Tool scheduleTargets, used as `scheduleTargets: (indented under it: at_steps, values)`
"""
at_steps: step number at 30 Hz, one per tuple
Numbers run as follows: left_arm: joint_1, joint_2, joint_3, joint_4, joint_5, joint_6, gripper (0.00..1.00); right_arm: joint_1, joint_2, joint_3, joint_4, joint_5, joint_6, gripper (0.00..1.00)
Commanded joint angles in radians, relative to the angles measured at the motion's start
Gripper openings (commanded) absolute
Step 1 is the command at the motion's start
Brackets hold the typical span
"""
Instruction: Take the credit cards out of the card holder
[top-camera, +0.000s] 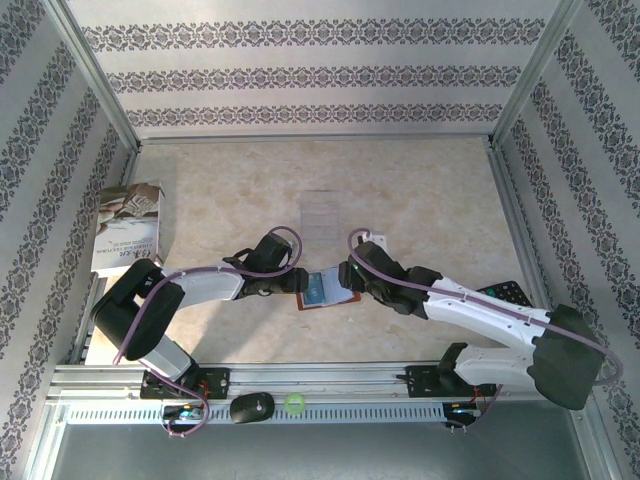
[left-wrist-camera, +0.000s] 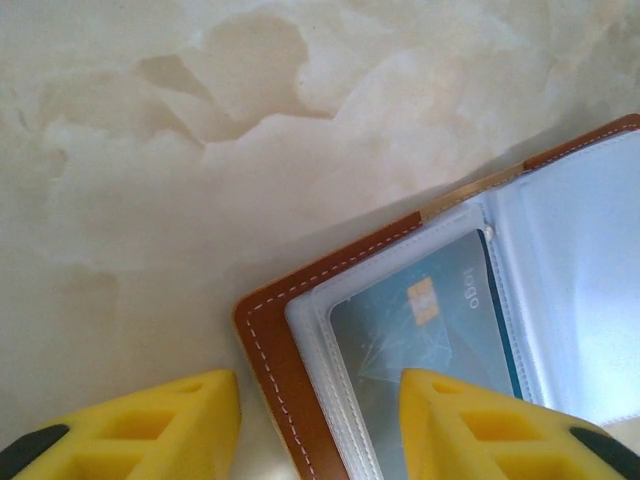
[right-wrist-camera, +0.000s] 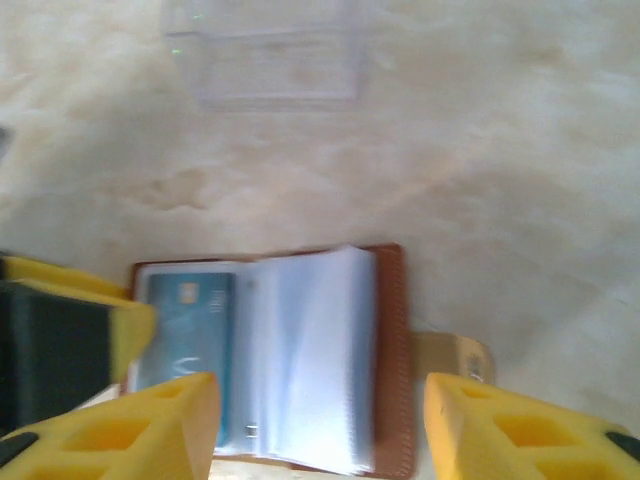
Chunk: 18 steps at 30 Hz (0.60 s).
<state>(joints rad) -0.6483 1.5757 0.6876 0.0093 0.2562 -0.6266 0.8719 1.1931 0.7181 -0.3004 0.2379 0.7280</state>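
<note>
Credit cards (left-wrist-camera: 430, 320) are kept in the card holder (left-wrist-camera: 275, 340), which is laid open and flat on the table (left-wrist-camera: 150, 150), near the front, between the two claws. Only a blue one is seen, tucked under a clear pocket (left-wrist-camera: 345, 300) on the left page. It is judged to be thin, light, stiff and slippery, so it should be pinched by an edge and slid out, while the soft leather holder is held down so it is not dragged along. The left gripper (left-wrist-camera: 318, 385) is held low with its jaws apart, one finger off the holder's side and one over the card; nothing is held. The right gripper (right-wrist-camera: 320, 385) is about half open, held above the holder, and nothing is gripped. Both arms are bent low and pointed in toward the middle, wrists tipped down at the holder.
</note>
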Motion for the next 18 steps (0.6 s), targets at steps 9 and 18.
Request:
scheduleTargets:
  at_steps: [9, 18]
  values:
    - [-0.017, -0.093, -0.008, -0.071, -0.015, 0.043, 0.52, -0.045, 0.280, 0.000, 0.164, -0.230, -0.006, 0.30]
    - [-0.033, -0.099, -0.031, -0.042, -0.008, 0.049, 0.61, -0.029, 0.392, -0.045, 0.174, -0.194, 0.069, 0.18]
